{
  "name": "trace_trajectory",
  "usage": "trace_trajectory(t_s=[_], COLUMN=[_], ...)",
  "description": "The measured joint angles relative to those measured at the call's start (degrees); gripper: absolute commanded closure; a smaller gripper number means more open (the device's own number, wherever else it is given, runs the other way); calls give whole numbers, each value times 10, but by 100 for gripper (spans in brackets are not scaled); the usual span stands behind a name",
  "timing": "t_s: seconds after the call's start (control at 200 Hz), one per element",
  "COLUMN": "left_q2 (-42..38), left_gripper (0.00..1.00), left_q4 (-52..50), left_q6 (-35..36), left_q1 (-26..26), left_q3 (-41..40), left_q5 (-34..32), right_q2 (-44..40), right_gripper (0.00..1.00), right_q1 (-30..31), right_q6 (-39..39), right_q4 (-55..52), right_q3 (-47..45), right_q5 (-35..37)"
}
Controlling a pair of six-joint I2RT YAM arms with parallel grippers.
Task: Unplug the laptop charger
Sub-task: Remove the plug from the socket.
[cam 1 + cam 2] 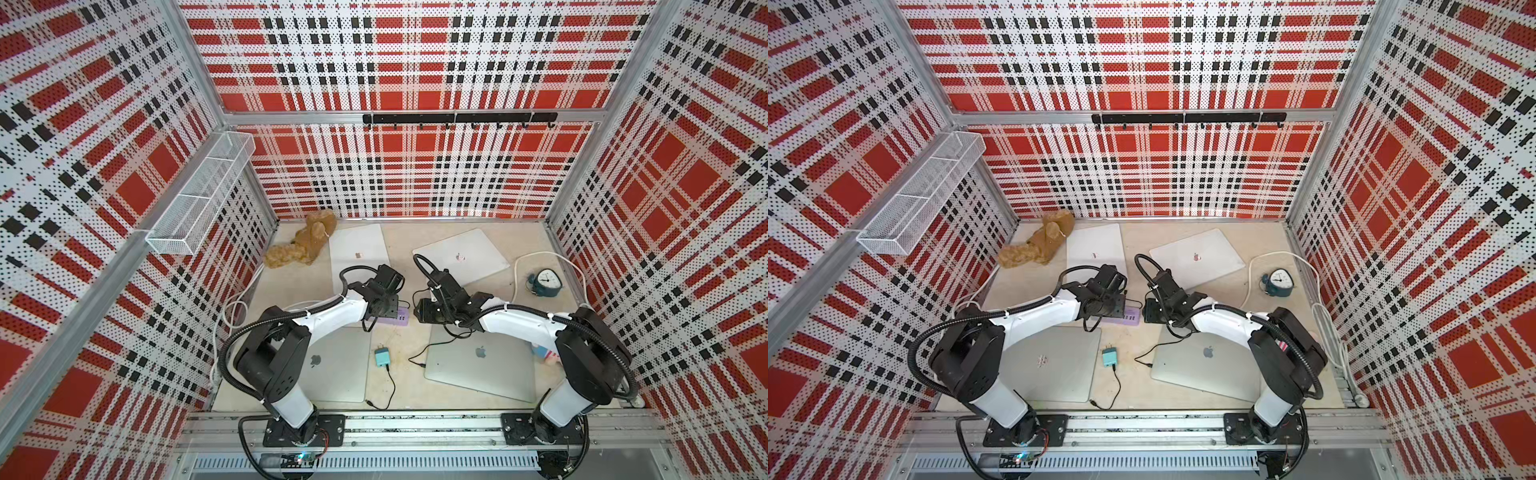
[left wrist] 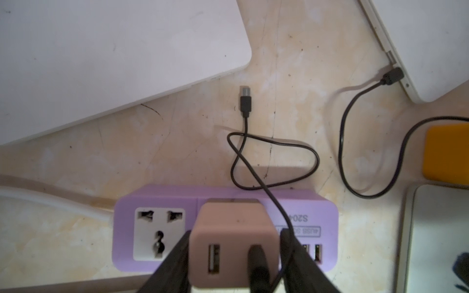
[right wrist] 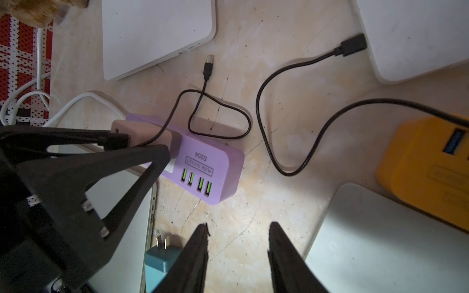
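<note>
Charger [image 2: 234,241] looks small, hard and light, plugged into the purple power strip [image 1: 401,320] at 12 o'clock from the teal plug [image 1: 381,356]. Left claw [image 2: 236,234] straddles its smooth sides, not yet closed; right claw [image 3: 238,253] is apart.

Matt plastic power strip [image 2: 322,210] and charger [image 2: 233,228] — smooth matt laptop lid [image 2: 101,63] — scuffed tabletop [image 2: 177,139]

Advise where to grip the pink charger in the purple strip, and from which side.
Pinch the pink charger across its two flat side faces, coming straight down over the purple strip: it stands plugged upright, and its cable takes the outer face.
</note>
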Motion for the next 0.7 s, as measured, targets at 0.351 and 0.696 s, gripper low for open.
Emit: trace_trajectory(t_s=[0.351,0.696], left_q2=[0,-3], left_gripper=[60,64], left_q4=[19,31], left_q6=[-10,-11], left_q1=[1,1], left_q3=[-9,-18], left_q5=[-1,-7], right_q2=[2,42], right_gripper=[58,74], right_q1=[4,11], right_q6=[16,85], right_q4=[27,135], right_q3=[0,-35], right_q5=[-18,-65])
